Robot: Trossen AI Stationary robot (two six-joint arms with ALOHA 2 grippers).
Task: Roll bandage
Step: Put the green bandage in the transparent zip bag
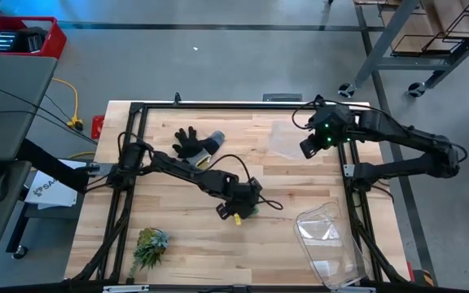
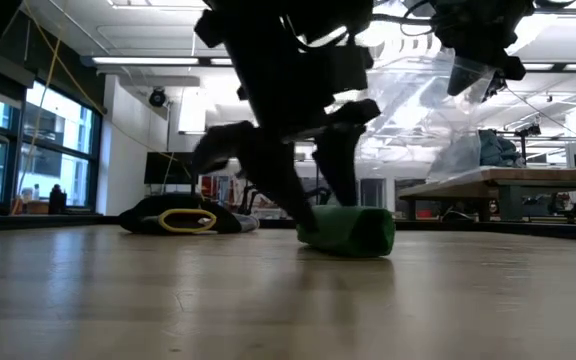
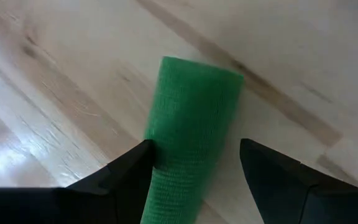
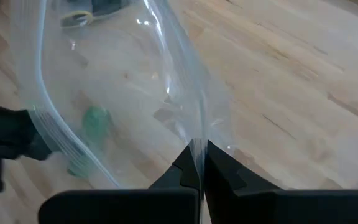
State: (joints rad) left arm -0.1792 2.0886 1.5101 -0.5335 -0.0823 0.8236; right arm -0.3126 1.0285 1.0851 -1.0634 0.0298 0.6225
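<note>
The bandage (image 3: 194, 106) is a short green roll lying on its side on the wooden table (image 1: 177, 244), near the middle (image 1: 248, 213). My left gripper (image 3: 194, 149) is open and tipped down over it, one finger on either side of the roll's near part; the low view shows the fingers (image 2: 340, 165) just behind the roll (image 2: 353, 232). My right gripper (image 4: 197, 155) is raised at the far right (image 1: 308, 149) and shut on a clear plastic bag (image 1: 286, 138). My left gripper straddles the roll across its length, slanting down from above. One finger (image 3: 135, 171) stands right against the roll's side (image 3: 157, 155), and I cannot tell whether it touches. The other finger (image 3: 263, 168) stands apart from the roll. My right gripper pinches an edge of the clear bag (image 4: 194, 140) between its two shut fingers, slanting down from above. The bag (image 2: 438, 110) hangs slack below the fingers and looks lifted off the table.
A black-and-grey glove (image 1: 194, 143) lies at the far side, left of centre. A spiky green plant tuft (image 1: 150, 246) sits near the front left. A second clear plastic piece (image 1: 328, 240) lies at the front right. A black frame (image 1: 218, 106) borders the table.
</note>
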